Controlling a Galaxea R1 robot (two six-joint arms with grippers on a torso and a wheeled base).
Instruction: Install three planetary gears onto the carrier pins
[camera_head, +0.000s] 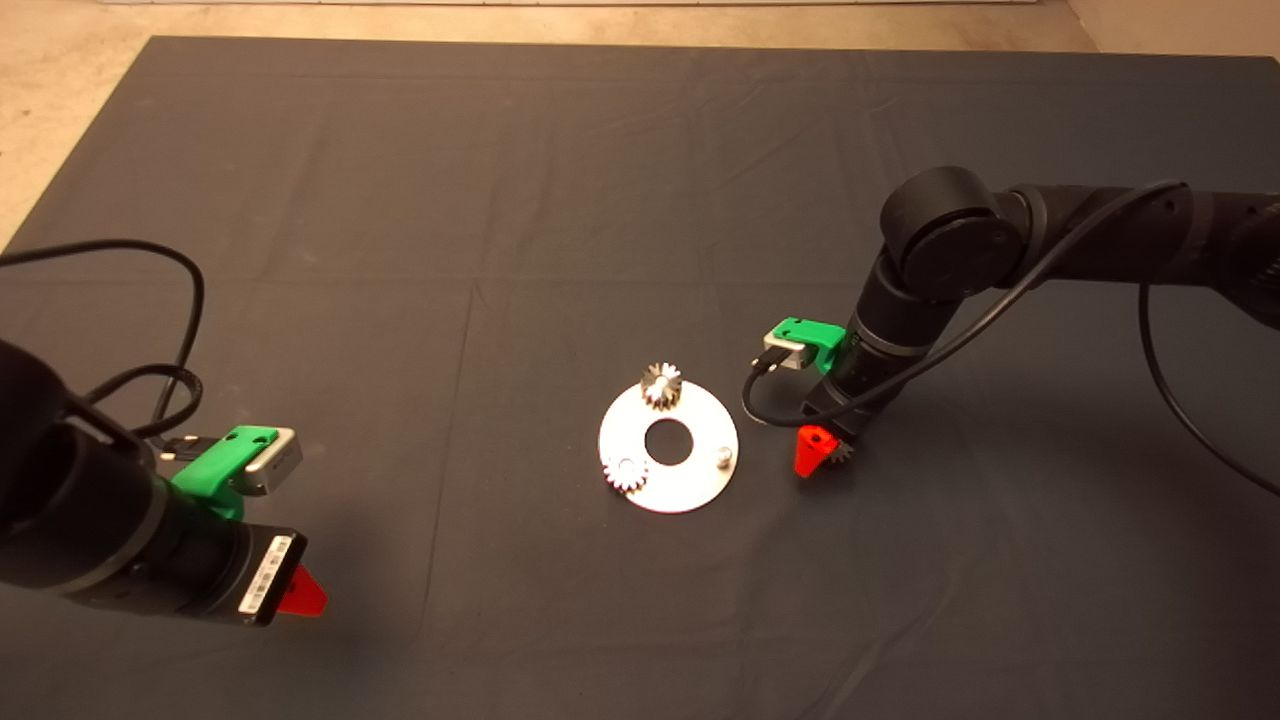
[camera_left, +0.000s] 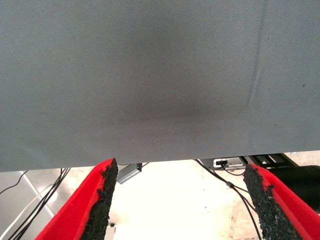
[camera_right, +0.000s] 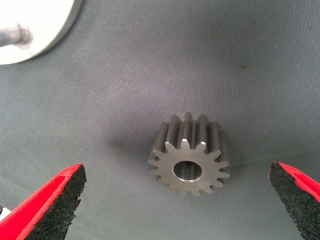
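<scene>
The silver disc (camera_head: 668, 487) lies mid-mat. One planetary gear (camera_head: 660, 384) sits at its far edge and a second (camera_head: 625, 473) at its near-left edge; the pins under them are hidden. One carrier pin (camera_head: 722, 457) stands bare at the disc's right, and also shows in the right wrist view (camera_right: 15, 34). The third gear (camera_head: 841, 452) lies on the mat just right of the disc. My right gripper (camera_head: 828, 455) is low over it, open, with the gear (camera_right: 189, 156) between its fingers (camera_right: 55, 200), untouched. My left gripper (camera_head: 300, 593) is open and empty at the mat's near-left.
The dark mat (camera_head: 500, 200) covers the table, with bare floor beyond its far and left edges. A black cable (camera_head: 770, 410) loops from the right wrist close to the disc's right side. The left wrist view shows the mat's edge (camera_left: 150, 162) and cables on the floor.
</scene>
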